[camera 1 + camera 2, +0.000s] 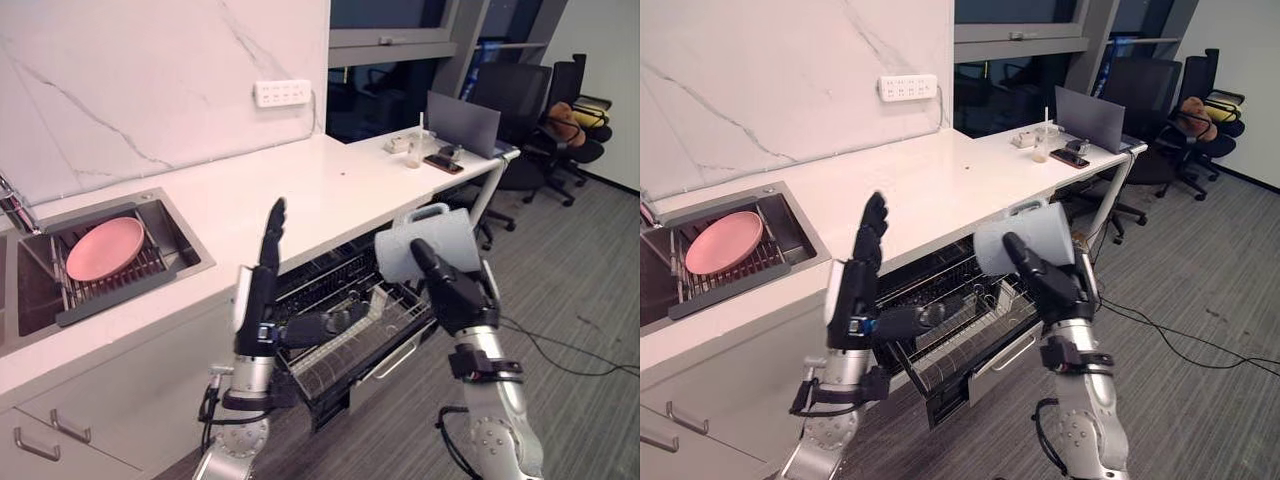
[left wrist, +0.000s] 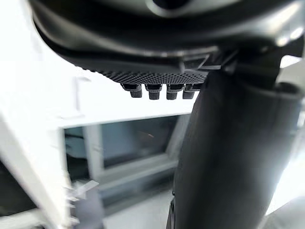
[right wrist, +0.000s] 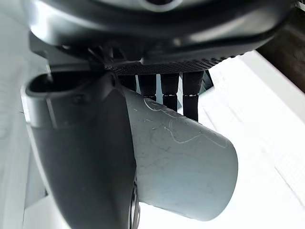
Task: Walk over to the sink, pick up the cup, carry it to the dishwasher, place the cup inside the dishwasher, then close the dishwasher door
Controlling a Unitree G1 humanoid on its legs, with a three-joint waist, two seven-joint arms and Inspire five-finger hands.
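Above the pulled-out dishwasher rack [image 1: 350, 340], right hand [image 1: 455, 295] grips grey cup [image 1: 445, 235]; right wrist view shows fingers [image 3: 190, 93] wrapped round it; left hand [image 1: 258, 295] raised, fingers straight.

Both eye views look down on the dishwasher rack [image 1: 350, 335]; wrist views sit close behind left hand [image 2: 143, 47] and right hand [image 3: 157, 43].

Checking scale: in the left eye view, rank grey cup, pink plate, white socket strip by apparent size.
Largest, unranked: pale grey handled cup in the right hand and round pink plate look alike; the cup is nearer.
Smallest: white wall socket strip.
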